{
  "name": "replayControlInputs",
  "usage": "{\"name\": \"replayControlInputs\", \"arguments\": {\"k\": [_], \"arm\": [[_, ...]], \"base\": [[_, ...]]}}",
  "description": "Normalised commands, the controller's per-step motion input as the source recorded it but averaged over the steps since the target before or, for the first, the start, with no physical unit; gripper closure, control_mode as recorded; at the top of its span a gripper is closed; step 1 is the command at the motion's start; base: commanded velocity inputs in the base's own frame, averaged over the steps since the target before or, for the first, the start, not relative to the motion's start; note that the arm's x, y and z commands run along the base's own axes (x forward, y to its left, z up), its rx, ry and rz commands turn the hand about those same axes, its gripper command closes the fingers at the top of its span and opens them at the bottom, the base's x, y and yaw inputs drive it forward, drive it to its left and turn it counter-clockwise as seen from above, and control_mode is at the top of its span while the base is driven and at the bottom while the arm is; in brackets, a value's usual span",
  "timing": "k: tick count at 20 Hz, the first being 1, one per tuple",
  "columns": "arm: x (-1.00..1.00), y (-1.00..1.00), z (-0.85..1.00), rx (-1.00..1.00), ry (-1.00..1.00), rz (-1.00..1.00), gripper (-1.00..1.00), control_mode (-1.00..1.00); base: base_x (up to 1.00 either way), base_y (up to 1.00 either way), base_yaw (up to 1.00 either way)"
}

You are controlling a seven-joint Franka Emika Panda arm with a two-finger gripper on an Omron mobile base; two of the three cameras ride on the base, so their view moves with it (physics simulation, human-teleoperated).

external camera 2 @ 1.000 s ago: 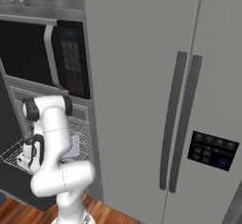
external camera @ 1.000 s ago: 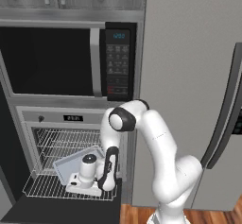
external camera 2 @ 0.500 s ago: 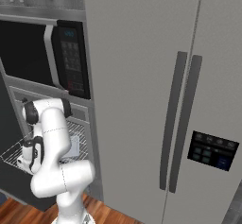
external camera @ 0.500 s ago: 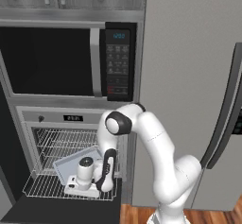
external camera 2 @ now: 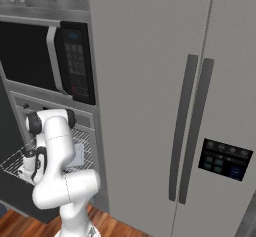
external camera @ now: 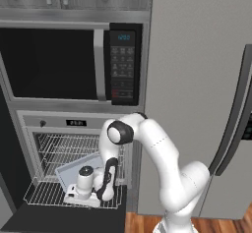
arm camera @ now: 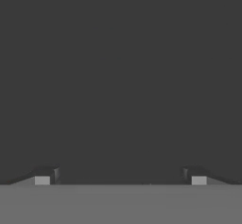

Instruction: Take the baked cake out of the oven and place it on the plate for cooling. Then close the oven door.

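Observation:
The oven (external camera: 74, 123) stands open below the microwave. Its oven door (external camera: 59, 220) hangs down flat as a dark panel. A wire rack (external camera: 43, 193) is pulled out over the door, with a grey baking tray (external camera: 71, 169) lying tilted on it. My gripper (external camera: 81, 198) hovers low over the front of the rack, pointing down, beside the tray. In the hand view my gripper (arm camera: 120, 178) is open; its fingertips (arm camera: 45, 176) stand wide apart over a plain dark surface, with nothing between them. The cake and the plate are out of view.
A large black-windowed microwave (external camera: 59, 62) with a keypad sits above the oven. A steel fridge (external camera 2: 195, 106) with long handles rises to the right. Wooden floor (external camera: 142, 222) shows beside the lowered door.
The arm's elbow has swung a little left and down. The hand has stayed low over the rack, and the jaws have stayed wide.

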Motion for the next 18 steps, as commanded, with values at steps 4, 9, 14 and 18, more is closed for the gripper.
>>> {"name": "replayControlInputs", "arguments": {"k": [4,9,14,18], "arm": [[0.25,0.26,-0.29,-0.03,0.0,0.0,-1.0,-1.0],[0.3,0.18,-0.29,-0.03,0.0,0.0,-1.0,-1.0],[0.3,0.09,-0.31,-0.01,0.0,0.0,-1.0,-1.0],[0.24,0.18,-0.3,0.0,0.0,0.0,-1.0,-1.0]], "base": [[0.0,0.0,0.0],[0.0,0.0,0.0],[0.0,0.0,0.0],[0.0,0.0,0.0]]}}
